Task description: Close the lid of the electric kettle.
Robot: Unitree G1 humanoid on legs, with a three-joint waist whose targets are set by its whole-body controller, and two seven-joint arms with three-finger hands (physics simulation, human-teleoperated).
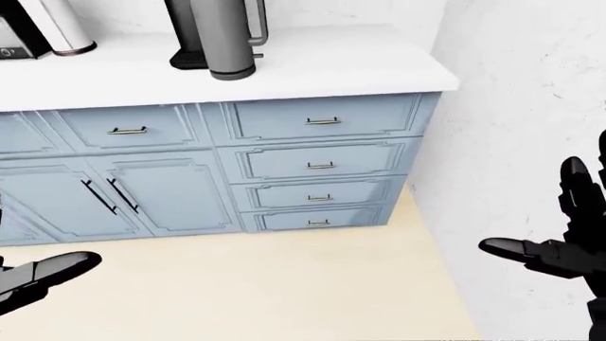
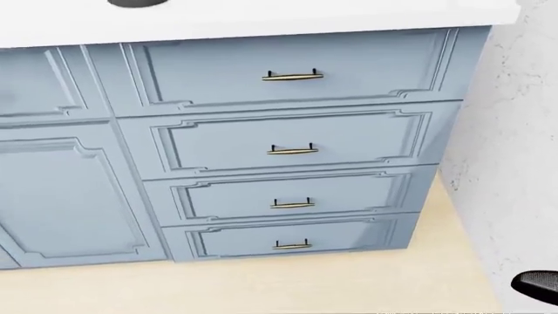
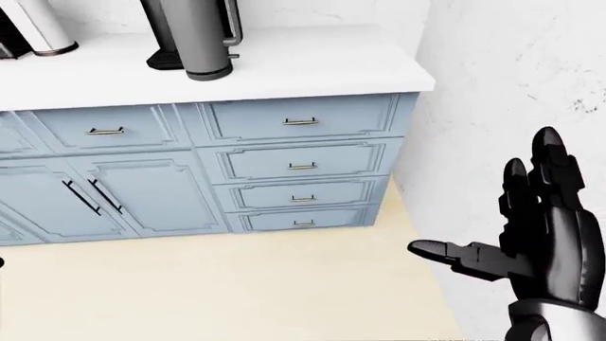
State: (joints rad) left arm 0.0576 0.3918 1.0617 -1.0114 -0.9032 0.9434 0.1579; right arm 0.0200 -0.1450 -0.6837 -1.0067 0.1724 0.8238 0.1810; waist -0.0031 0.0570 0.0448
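Standing upright at upper left, the kettle (image 3: 194, 35) lies well apart from the right hand (image 3: 535, 241), whose fingers (image 3: 545, 160) are spread wide.

My head view looks steeply down, close on the blue four-drawer stack (image 2: 288, 157). My two eye views sit farther off, sharing those drawers below the white-topped counter (image 1: 360, 67).

A white countertop (image 1: 360, 67) is carrying the grey electric kettle (image 1: 225, 35) — a white cylinder (image 1: 62, 28) standing at its left.
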